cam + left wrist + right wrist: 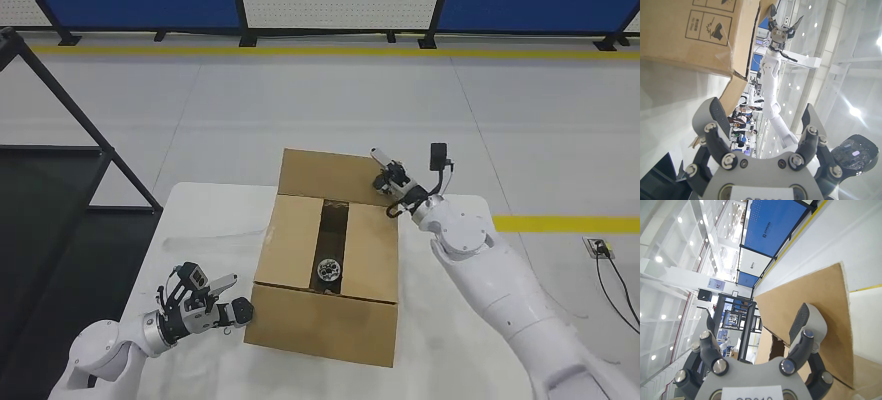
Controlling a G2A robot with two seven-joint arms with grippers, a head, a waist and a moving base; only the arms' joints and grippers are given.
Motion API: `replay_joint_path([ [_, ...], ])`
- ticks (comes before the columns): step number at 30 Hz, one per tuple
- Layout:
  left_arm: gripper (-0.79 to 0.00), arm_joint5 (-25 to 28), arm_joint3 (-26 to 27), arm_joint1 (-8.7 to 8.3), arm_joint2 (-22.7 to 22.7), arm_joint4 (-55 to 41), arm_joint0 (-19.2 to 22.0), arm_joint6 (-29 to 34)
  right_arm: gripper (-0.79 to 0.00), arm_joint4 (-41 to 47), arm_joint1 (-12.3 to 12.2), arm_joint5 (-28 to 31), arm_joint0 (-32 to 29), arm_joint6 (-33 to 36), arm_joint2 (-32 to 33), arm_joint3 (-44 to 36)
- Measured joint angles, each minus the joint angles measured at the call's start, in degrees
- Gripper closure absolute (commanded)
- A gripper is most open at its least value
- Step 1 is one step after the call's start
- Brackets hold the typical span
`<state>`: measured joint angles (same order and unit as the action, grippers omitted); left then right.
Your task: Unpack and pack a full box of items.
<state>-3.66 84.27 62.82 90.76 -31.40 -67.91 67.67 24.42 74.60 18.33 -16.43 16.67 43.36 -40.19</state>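
The worktop [210, 215] carries the box [320, 320] at its centre, upright, w/ handling marks on the wall facing the left arm. The far flap [325, 172] stands up. The two long flaps, left flap [290, 240] & right flap [372, 255], lie nearly flat w/ a dark slot between them. So the box is only part-open, and unpacking is not yet begun by my read.

The right tool [384, 170] sits at the box's far right corner, spread wide, holding nothing. In its wrist view one finger [810, 317] lies over the far flap's face; contact can't be told. The left tool [238, 297] hangs just beside the near left corner, low by the side wall, also wide open & empty.

Down in the slot is a round item [329, 267], dark w/ a pale top.

The step in hand looks like folding the long flaps out. To do it well:
- Hook each flap at its free slot-side edge, not at the crease.
- Swing it outwards slowly so the box doesn't slide; the left tool could steady the wall.
- Clear both flaps fully before reaching in, since the slot is prob. too narrow for open jaws.
- Mind the torn tape [725, 55] at the corner.
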Motion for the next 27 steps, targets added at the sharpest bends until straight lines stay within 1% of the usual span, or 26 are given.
replay_joint_path([
  [7,-0.785,0.0,0.0,0.0,0.0,0.0,0.0,0.0,-0.785,-2.85,2.87,-1.74,2.53,-0.63,-2.29,6.28],
  [17,-0.785,0.0,0.0,0.0,0.0,0.0,0.0,0.0,-0.785,-4.77,6.21,-3.68,5.45,1.49,-3.41,13.49],
  [22,-0.785,0.0,0.0,0.0,0.0,0.0,0.0,0.0,-0.785,-4.91,7.36,-2.53,6.15,1.19,-3.03,15.7],
  [27,-0.785,0.03,0.16,0.02,0.05,-0.25,-0.12,-0.32,-0.785,-4.97,7.95,2.22,6.07,-0.03,-1.94,16.39],
])
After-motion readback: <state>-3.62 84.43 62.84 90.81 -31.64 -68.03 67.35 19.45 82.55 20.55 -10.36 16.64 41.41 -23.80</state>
